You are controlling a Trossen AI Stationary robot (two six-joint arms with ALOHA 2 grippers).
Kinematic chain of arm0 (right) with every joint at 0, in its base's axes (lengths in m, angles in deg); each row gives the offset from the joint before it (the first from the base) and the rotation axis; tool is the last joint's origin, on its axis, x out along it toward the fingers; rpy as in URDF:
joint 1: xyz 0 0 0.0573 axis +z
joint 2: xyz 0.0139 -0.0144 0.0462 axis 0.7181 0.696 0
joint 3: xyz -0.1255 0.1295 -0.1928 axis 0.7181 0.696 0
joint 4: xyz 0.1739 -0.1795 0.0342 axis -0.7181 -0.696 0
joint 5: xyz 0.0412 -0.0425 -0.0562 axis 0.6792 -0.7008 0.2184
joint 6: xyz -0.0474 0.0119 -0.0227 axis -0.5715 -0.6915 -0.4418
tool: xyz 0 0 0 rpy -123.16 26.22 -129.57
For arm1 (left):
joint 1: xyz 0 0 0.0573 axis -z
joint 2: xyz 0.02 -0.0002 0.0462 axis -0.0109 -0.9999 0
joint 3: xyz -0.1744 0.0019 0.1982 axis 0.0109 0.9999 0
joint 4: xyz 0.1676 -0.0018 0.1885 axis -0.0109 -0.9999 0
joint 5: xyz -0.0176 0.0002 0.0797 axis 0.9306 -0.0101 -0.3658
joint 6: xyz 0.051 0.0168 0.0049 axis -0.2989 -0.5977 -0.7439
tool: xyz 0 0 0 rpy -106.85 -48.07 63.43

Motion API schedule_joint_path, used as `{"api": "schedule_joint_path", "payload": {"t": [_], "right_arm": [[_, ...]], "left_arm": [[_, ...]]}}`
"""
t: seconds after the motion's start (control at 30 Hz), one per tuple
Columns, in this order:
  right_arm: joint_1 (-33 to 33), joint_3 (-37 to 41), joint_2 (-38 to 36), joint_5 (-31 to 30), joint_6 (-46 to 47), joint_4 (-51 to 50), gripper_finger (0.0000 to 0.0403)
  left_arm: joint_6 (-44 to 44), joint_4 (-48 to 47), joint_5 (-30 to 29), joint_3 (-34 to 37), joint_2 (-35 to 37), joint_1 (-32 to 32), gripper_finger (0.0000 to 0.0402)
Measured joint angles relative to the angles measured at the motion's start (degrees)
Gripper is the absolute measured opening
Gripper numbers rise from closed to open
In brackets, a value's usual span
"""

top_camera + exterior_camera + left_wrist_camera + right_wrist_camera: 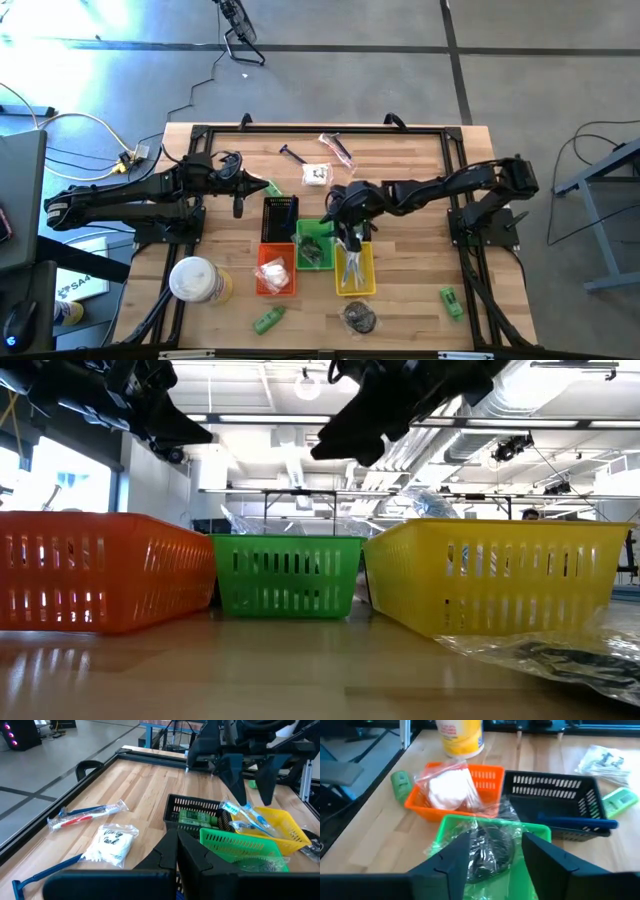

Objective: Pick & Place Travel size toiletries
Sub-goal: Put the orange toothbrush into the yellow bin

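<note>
My right gripper (350, 238) hangs open over the green basket (490, 826) and the yellow basket (355, 272), holding nothing. Below its fingers, a clear-wrapped dark piece (490, 851) lies in the green basket. Wrapped blue toothbrushes (247, 815) stick out of the yellow basket (287, 827). A white wrapped piece (449, 787) fills the orange basket (487, 774). The black basket (192, 806) holds a green tube (196, 817). A blue razor (293, 153), a wrapped stick (337, 147) and a white packet (317, 174) lie on the far table. My left gripper (177, 847) waits shut at the left.
A round white-and-yellow container (198, 280) stands near the front left. Loose green tubes (268, 320) (451, 300) and a dark wrapped bundle (360, 317) lie near the front edge. Another green tube (272, 187) lies beside the black basket. Bare wood shows at the far left.
</note>
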Motion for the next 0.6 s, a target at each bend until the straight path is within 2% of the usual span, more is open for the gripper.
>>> {"api": "schedule_joint_path", "payload": {"t": [0.27,0.47,0.6], "right_arm": [[-1.9,0.0,-5.5,-7.0,-0.6,-8.9,0.0075],[-3.5,0.0,-10.2,-7.4,-3.5,-14.9,0.0021],[-5.0,0.0,-13.0,-7.8,-4.9,-17.4,0.0005]], "left_arm": [[0.0,-0.7,0.0,0.0,0.0,0.0,0.0],[0.0,-1.9,0.0,0.0,0.0,0.0,0.0],[0.0,-1.9,-0.1,0.0,0.0,0.0,0.0]]}}
